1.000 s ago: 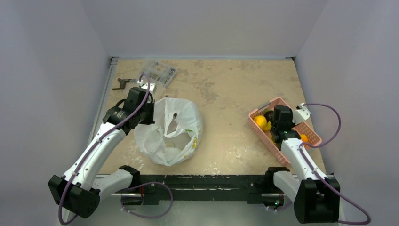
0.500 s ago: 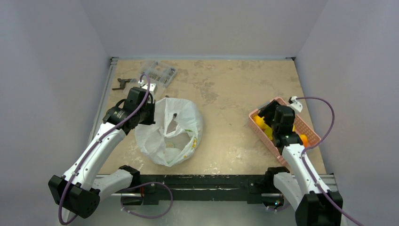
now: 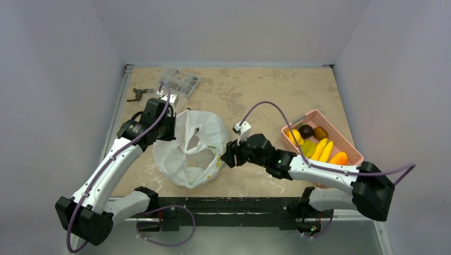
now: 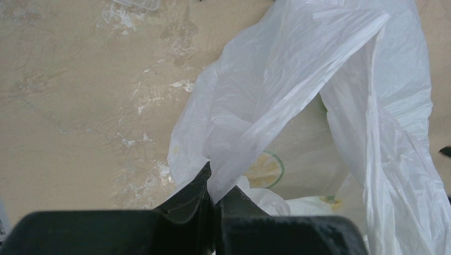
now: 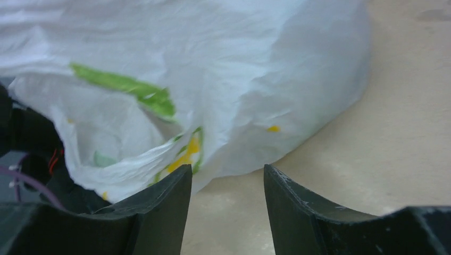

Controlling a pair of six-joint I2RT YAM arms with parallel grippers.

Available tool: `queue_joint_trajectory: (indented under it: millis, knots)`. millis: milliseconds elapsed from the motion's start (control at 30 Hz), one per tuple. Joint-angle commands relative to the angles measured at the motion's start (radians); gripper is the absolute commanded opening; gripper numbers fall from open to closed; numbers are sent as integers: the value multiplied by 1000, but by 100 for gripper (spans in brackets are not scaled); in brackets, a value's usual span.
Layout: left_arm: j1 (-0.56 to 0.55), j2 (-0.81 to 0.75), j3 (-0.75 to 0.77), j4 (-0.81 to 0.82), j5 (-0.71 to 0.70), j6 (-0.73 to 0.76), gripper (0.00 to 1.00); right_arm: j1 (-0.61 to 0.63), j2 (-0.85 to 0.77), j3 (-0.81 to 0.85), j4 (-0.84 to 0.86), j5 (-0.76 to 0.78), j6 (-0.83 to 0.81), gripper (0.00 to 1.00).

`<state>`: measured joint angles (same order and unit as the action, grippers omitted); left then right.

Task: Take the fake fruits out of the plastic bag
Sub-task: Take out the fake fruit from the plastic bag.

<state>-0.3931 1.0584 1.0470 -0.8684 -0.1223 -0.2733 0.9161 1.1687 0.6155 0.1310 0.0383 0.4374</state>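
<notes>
The white plastic bag [image 3: 194,146] lies left of centre, its mouth held open. My left gripper [image 3: 171,127] is shut on the bag's upper left edge; the left wrist view shows the film [image 4: 276,101] pinched between its closed fingers. My right gripper [image 3: 227,158] is open and empty, low at the bag's right side; the right wrist view shows the bag [image 5: 213,79] just beyond its fingertips. Several fake fruits, among them yellow ones [image 3: 322,149], an orange one [image 3: 339,158] and a dark one [image 3: 306,130], lie in the pink basket [image 3: 348,139]. Any fruit inside the bag is hidden.
A clear plastic box of small parts [image 3: 180,81] and a dark metal tool [image 3: 138,94] lie at the back left. The pink basket stands at the right edge. Grey walls close three sides.
My right arm has swung left from above the pink basket to the bag's right side. The fruits in the basket now show. The left gripper and bag have not moved.
</notes>
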Motion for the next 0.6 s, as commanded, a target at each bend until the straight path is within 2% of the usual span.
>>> queue_joint_trajectory:
  millis: [0,100,167,267,333,433,567]
  knots:
    - [4,-4,8,31,3,0,0,172,3,54,31,122,-20,47]
    - [4,-4,8,33,11,0,0,311,-46,46,9,240,-25,43]
    - [4,-4,8,32,17,-1,0,389,-65,39,32,251,-62,43]
    - [4,-4,8,34,18,0,0,490,-16,82,72,254,-112,43]
    - [3,-4,7,35,21,0,0,508,56,133,128,250,-101,42]
    - [3,-4,5,40,27,6,0,511,208,249,202,328,-96,33]
    - [2,-10,-3,49,27,15,0,511,376,398,142,649,-55,4]
